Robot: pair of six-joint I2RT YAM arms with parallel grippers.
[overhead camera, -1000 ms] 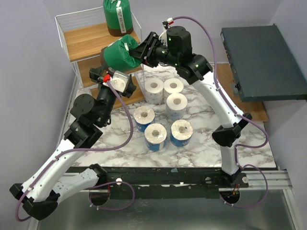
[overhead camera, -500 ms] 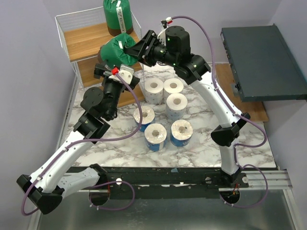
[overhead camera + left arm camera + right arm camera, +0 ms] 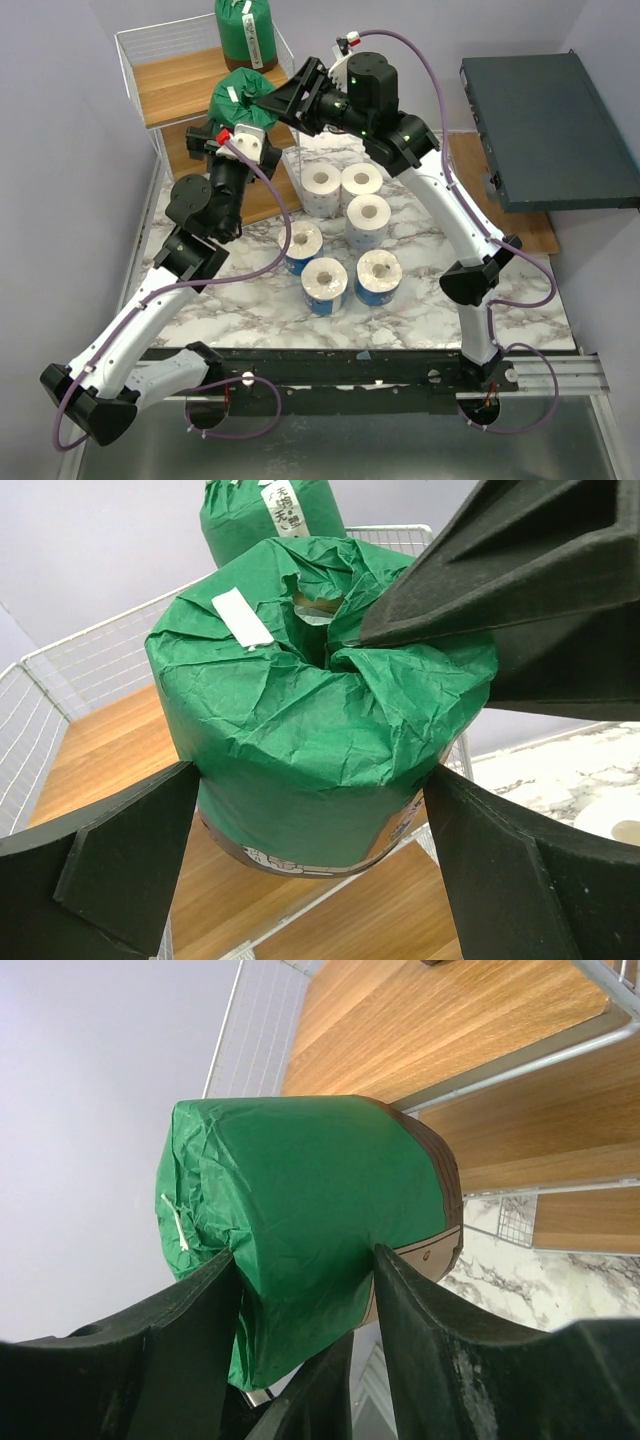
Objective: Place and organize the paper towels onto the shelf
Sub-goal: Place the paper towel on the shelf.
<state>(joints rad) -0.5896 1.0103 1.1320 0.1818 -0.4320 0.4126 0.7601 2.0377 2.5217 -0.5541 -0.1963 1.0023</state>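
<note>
The shelf stands in the upper left of the overhead view, its white wire rim framing a brown top board. At the front right corner of that top tier, a green-wrapped roll sits between both arms.

The right gripper reaches in from the right of the frame and holds the roll. In the right wrist view the roll fills the gap between the two dark fingers, with its wrapper pressed against the inner face of each. Its crumpled end points toward the left of that frame and its brown-edged base toward the right.

The left gripper comes up from below with its jaws spread wide. In the left wrist view its fingers flank the lower sides of the roll. The finger at the lower right of the frame is just touching the wrapper, and the one at the lower left is just beside it. One finger of the right gripper crosses the upper right of that view, its tip pressed into the puckered top of the roll. The roll's base appears to hang just above the wire rim, but I cannot tell from this angle whether it touches.

A second green roll stands upright at the back right of the top board. Six other rolls, white and blue-printed, stand on end in a cluster on the marble table at mid-frame. A dark grey flat box lies at the right edge.
</note>
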